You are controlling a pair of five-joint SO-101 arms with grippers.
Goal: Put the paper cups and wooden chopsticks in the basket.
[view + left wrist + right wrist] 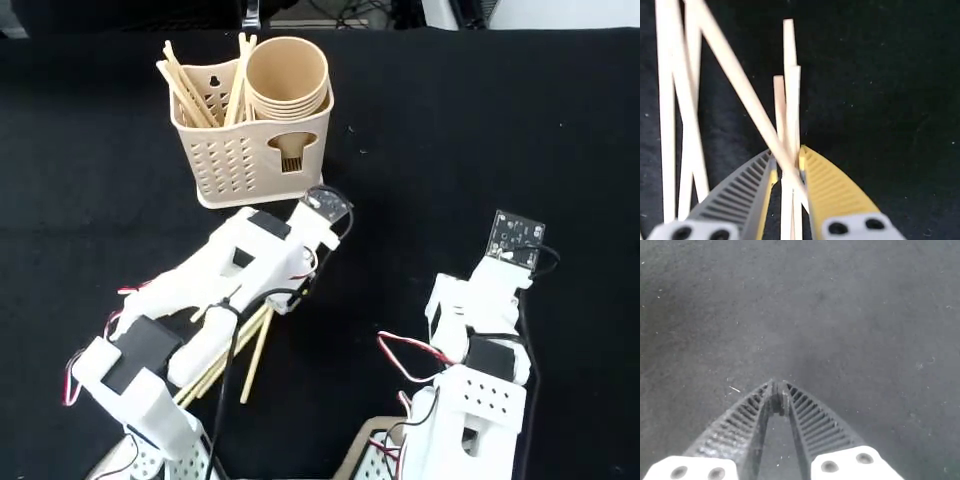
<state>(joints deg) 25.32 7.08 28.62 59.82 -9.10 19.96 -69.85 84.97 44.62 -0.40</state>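
The left gripper (788, 157) pinches wooden chopsticks (791, 90) lying on the bench (480, 120). The right gripper (777, 392) sits closed, empty.

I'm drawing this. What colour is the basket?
Cream; the basket shows best in the high view.

Two or three chopsticks (791, 90) clamped in left gripper (786, 154), between grey finger (737, 197) and yellow finger (832, 187), pointed out past tips. One more crossed diagonally over tips. Others laid loose beside grey finger, on black cloth (890, 75).
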